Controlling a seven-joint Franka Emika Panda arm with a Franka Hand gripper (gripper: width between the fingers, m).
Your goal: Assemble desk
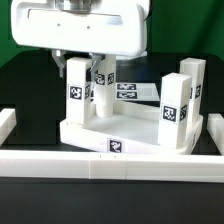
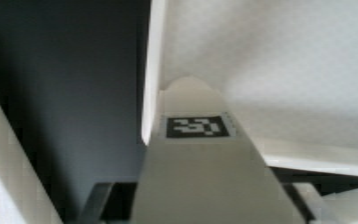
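The white tabletop (image 1: 120,135) lies flat with several white tagged legs standing upright on it. My gripper (image 1: 80,60) comes down from above onto the near-left leg (image 1: 78,100). In the wrist view my gripper (image 2: 208,200) has its fingers (image 2: 115,200) on both sides of this leg (image 2: 202,165), shut on it. The leg's tag (image 2: 199,126) faces the camera and its far end meets the tabletop (image 2: 291,90) near the tabletop's edge. A second leg (image 1: 103,85) stands just behind it. Two more legs (image 1: 174,115) (image 1: 192,85) stand at the exterior view's right.
The marker board (image 1: 138,92) lies flat behind the tabletop. A long white border rail (image 1: 110,162) runs along the front, with its side pieces at the left (image 1: 6,125) and right (image 1: 214,130). The dark table (image 2: 60,100) shows beside the tabletop.
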